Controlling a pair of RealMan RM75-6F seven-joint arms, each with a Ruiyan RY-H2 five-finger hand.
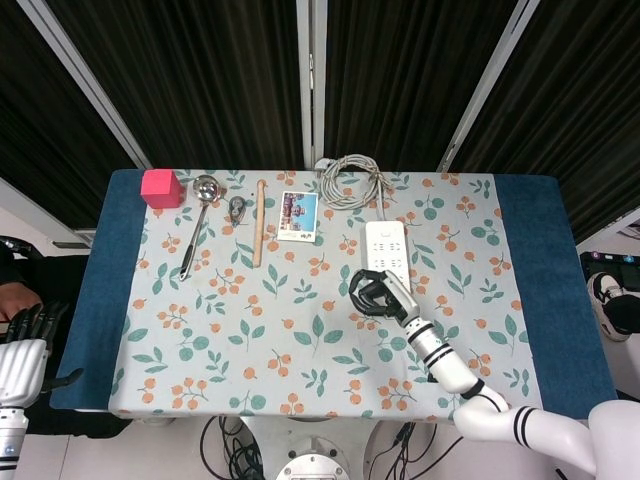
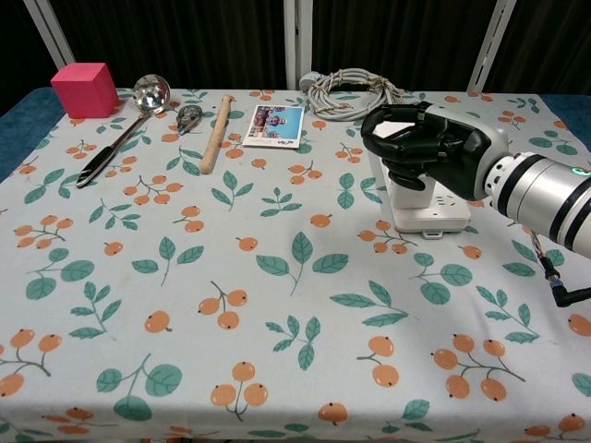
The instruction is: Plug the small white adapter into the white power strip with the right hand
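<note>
The white power strip (image 1: pixel 386 243) (image 2: pixel 441 209) lies right of the table's middle, its long side running away from me. My right hand (image 1: pixel 373 293) (image 2: pixel 429 148) hovers over the strip's near end with its black fingers curled downward. Under those fingers stands a small white adapter (image 2: pixel 406 192), gripped from the side and resting on the strip; the hand hides its top, and I cannot tell how its underside meets the sockets. In the head view the adapter is hidden. My left hand (image 1: pixel 22 350) hangs off the table's left side, fingers apart and holding nothing.
A coiled grey cable (image 1: pixel 350 180) (image 2: pixel 351 92) lies behind the strip. Along the back left are a pink cube (image 1: pixel 161 187), a metal ladle (image 1: pixel 198 222), a small clip (image 1: pixel 237 208), a wooden stick (image 1: pixel 259 222) and a picture card (image 1: pixel 298 216).
</note>
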